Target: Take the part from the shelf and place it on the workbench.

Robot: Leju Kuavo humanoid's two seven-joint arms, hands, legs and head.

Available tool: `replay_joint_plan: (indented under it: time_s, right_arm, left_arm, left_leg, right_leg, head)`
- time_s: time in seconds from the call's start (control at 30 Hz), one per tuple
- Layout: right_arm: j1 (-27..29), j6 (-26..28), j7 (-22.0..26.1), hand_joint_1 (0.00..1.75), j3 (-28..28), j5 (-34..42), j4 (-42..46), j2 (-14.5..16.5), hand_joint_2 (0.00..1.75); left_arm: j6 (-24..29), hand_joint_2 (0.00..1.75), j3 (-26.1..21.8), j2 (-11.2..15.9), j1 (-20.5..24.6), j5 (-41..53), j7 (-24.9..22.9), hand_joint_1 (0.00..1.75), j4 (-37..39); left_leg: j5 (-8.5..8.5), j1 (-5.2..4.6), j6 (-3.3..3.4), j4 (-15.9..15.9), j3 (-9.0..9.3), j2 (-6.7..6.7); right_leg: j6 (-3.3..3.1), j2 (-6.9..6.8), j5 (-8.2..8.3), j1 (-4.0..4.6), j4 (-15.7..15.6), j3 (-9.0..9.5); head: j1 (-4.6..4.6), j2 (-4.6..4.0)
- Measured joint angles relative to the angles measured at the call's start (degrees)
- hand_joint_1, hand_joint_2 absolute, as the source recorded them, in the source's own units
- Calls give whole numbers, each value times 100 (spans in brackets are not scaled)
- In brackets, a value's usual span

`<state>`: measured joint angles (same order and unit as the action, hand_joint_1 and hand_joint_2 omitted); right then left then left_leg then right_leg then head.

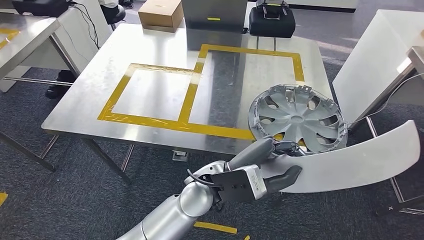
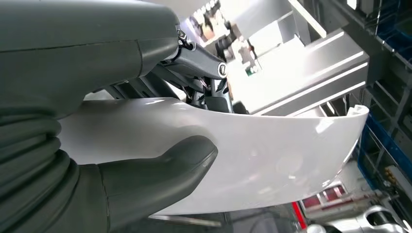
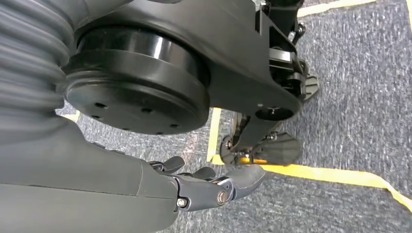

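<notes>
Now left hand (image 1: 270, 167) grips white curved part (image 1: 360, 160) at near end; part extends rightward past workbench (image 1: 150, 55) corner.

This is a workshop or factory test floor, set up for handling car parts. A steel workbench (image 1: 165, 90) on bare metal legs carries yellow tape (image 1: 187, 107) marking out two rectangular zones. A silver wheel cover (image 1: 299, 120) lies at its right edge, and a cardboard box (image 1: 161, 15) and a black case (image 1: 271, 21) stand at its far edge. The floor is grey carpet (image 1: 75, 200) with more yellow tape strips. The left wrist view shows metal racking (image 2: 384, 145) and pale beams (image 2: 311, 82) overhead.
</notes>
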<state>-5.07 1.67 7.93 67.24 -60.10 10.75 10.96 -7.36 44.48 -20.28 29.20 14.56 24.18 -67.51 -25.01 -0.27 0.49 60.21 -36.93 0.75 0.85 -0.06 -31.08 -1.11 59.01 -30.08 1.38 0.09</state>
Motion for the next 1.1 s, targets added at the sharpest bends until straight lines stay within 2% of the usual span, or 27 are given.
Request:
replay_joint_plan:
  time_s: [0.17,0.3,0.4,0.5,0.6,0.67,0.83,0.93,1.1]
  right_arm:
    - [-8,-1,80,0,2,-16,0,-7,175]
    - [-18,-1,237,0,2,-11,0,-8,175]
    - [-27,-1,304,0,2,-28,0,-8,175]
    - [-40,-1,309,0,2,-38,0,-8,175]
    - [-59,-1,257,0,2,-49,0,-7,175]
    - [-59,-1,217,0,1,-75,-1,-3,175]
    - [-44,-1,26,0,-14,-128,-3,38,175]
    - [-19,-1,-132,0,-14,-155,-4,66,175]
    - [22,-1,-245,0,-21,-231,-7,86,175]
  left_arm:
    - [1064,175,-2,0,68,1002,237,175,152]
    - [2009,175,-9,0,388,1776,466,175,420]
    - [2553,175,-14,0,773,2113,581,175,824]
    - [3328,175,-5,0,1220,2549,652,175,1406]
    - [4190,175,56,2,1696,3161,588,175,2173]
    - [4563,175,97,11,1987,3813,413,175,2706]
    - [4703,175,48,188,2335,5651,-319,175,3550]
    - [4703,175,-70,376,2475,6282,-724,175,3970]
    - [4588,175,-122,842,2734,7012,-1600,175,4666]
  left_leg:
    - [-25,-2,52,0,29,0]
    - [-15,-8,69,0,29,-1]
    - [-5,-8,77,0,31,-2]
    - [6,-6,79,-1,37,-3]
    - [12,-4,77,-4,41,-4]
    - [13,-4,77,-6,44,-3]
    - [14,-5,76,-11,47,-4]
    - [15,-5,74,-16,49,-4]
    - [21,0,65,-25,52,-8]
  right_leg:
    - [63,-1,9,-1,-75,59]
    - [106,-2,29,-5,-86,63]
    - [124,-2,41,-4,-87,63]
    - [132,-1,47,-1,-86,65]
    - [134,-1,50,0,-85,67]
    - [135,-1,51,1,-85,71]
    - [134,1,51,1,-83,78]
    - [133,1,50,1,-83,77]
    - [127,5,50,5,-82,73]
  head:
    - [1,0]
    - [1,0]
    - [2,0]
    - [2,0]
    - [2,0]
    - [2,0]
    - [2,0]
    - [2,0]
    - [2,0]
